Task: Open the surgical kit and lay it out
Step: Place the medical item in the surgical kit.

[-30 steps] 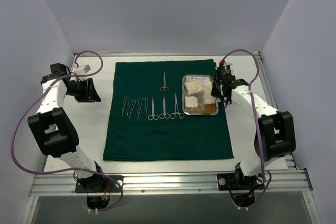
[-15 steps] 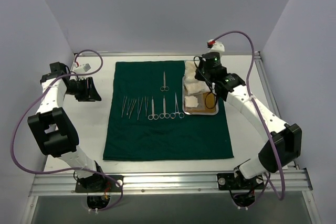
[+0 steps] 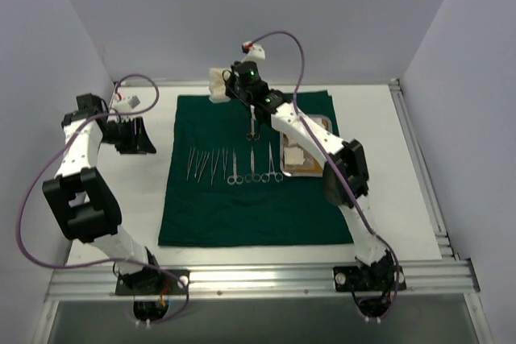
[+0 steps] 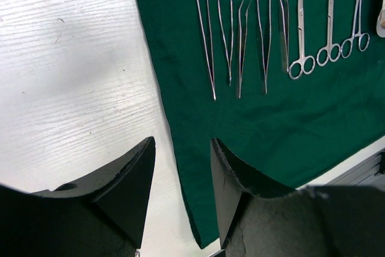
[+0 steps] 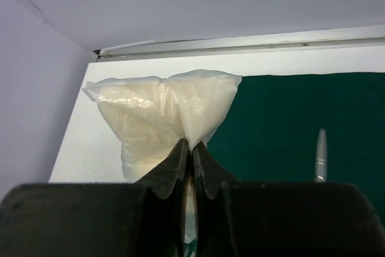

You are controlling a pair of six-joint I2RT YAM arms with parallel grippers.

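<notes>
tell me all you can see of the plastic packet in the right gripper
The packet is a clear, crinkled plastic bag with pale cream filling, perhaps gauze. The shut right gripper pinches one edge and holds it up near the far left corner of the green cloth. Nothing else seems to touch it.
</notes>
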